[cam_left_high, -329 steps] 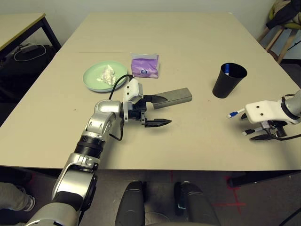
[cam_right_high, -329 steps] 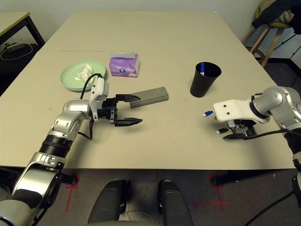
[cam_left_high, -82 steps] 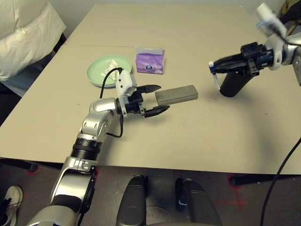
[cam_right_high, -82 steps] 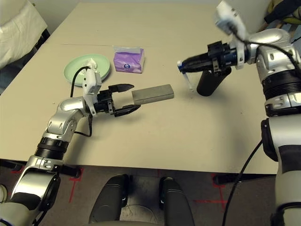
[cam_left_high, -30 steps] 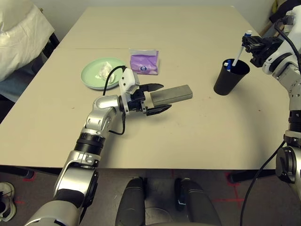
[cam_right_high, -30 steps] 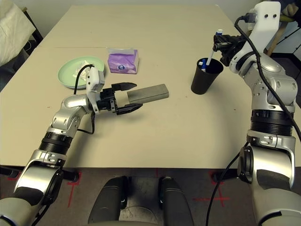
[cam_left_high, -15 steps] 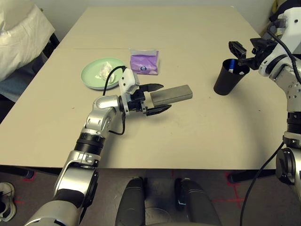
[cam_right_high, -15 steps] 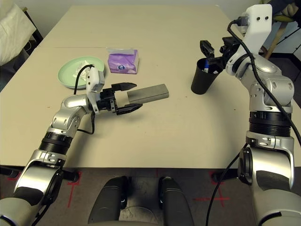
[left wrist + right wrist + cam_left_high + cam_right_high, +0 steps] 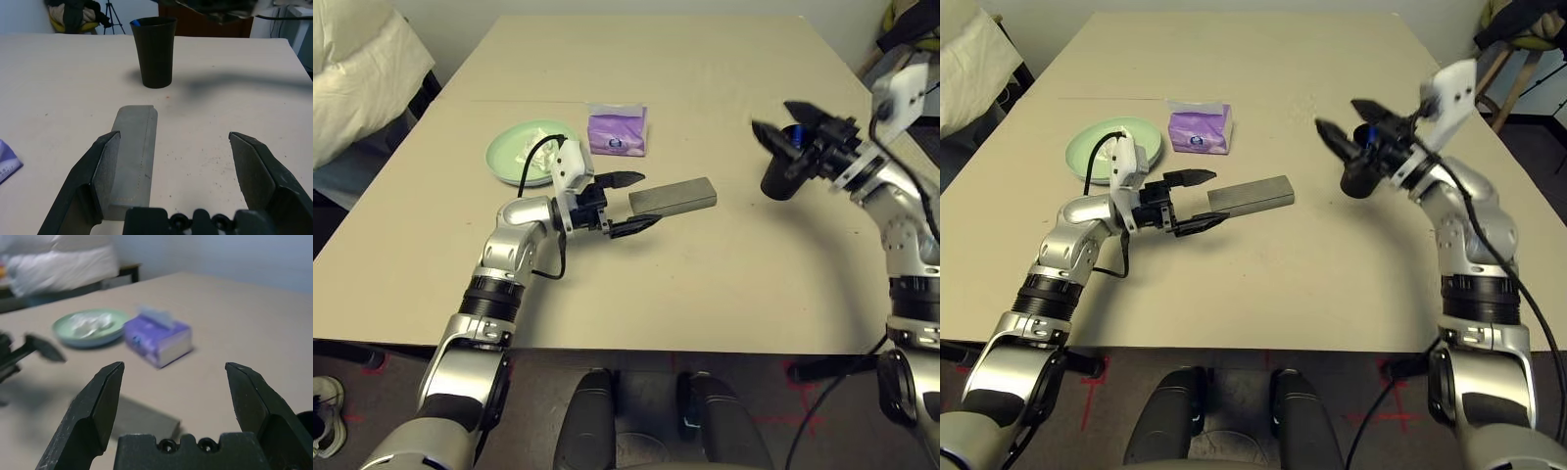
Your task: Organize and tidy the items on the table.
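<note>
— Plate [image 9: 514, 157] first, over on the far left of the table [image 9: 705, 284]: pale green, with a crumpled tissue [image 9: 530, 149] on it. The tissue looks feather-light and soft, the plate stiff, best lifted by its rim I'd guess.

— And the purple tissue pack [image 9: 617, 132] just beside it?

— Squashy, light, easy to pinch across its sides. Nearer us lies the glasses case [image 9: 673, 196], a grey-brown oblong flat on the table. It looks rigid and smooth, so probably a bit slippery; I'd take it across the narrow width, near the end.

— Is the left gripper [image 9: 628, 204] on it?

— No. Its fingers are spread wide, one on each side of the case's near end, one seeming to sit close against its side, not closed on it.

— And on the right?

— The black cup [image 9: 154, 51] stands upright, a blue-tipped pen inside. Light, tippy, I'd think. The right gripper [image 9: 787, 120] hangs in the air just above and beside it, fingers splayed wide, holding nothing.
</note>
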### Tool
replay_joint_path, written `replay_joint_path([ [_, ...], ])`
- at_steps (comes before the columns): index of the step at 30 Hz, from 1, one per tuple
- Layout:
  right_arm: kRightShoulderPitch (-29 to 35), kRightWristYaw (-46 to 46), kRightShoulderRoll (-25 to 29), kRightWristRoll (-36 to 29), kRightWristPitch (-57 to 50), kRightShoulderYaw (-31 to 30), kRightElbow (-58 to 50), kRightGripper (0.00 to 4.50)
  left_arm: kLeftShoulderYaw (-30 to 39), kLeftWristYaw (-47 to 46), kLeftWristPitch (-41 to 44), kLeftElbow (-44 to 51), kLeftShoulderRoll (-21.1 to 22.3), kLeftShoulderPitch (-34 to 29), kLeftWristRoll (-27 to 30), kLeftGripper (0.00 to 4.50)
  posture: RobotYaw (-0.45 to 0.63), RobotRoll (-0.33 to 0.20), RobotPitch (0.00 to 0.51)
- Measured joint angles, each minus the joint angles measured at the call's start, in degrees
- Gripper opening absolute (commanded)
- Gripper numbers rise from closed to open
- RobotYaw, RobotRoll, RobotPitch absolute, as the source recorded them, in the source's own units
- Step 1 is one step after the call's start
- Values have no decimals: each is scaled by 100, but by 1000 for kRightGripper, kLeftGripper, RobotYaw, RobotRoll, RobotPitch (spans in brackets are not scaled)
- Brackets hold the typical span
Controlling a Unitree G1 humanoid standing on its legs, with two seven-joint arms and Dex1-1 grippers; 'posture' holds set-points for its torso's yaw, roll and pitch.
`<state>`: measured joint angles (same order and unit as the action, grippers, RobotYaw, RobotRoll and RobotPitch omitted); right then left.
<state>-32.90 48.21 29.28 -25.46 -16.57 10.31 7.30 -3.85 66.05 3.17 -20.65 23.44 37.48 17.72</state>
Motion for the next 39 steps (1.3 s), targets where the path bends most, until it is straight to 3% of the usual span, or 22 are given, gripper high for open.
replay_joint_path([
  [6,98,38,-249,39,912,114,629,4468,118,-237,19,177,24,-35,0,4500,216,0,102],
  [13,652,-304,-651,248,1404,113,700,4468,348,-686,45,216,84,-245,-2,4500,222,0,100],
  [19,1313,-1023,-1058,288,1874,260,447,4468,904,-1878,-5,426,-147,-453,-1,4500,208,0,101],
  [33,1701,-2694,-1113,436,1961,788,-65,4468,1938,-5020,-49,1059,-722,-1404,-289,4500,191,0,93],
  [39,1702,-3108,-1092,539,1856,863,-18,4468,2092,-5371,-46,1158,-685,-1588,-302,4500,207,0,102],
])
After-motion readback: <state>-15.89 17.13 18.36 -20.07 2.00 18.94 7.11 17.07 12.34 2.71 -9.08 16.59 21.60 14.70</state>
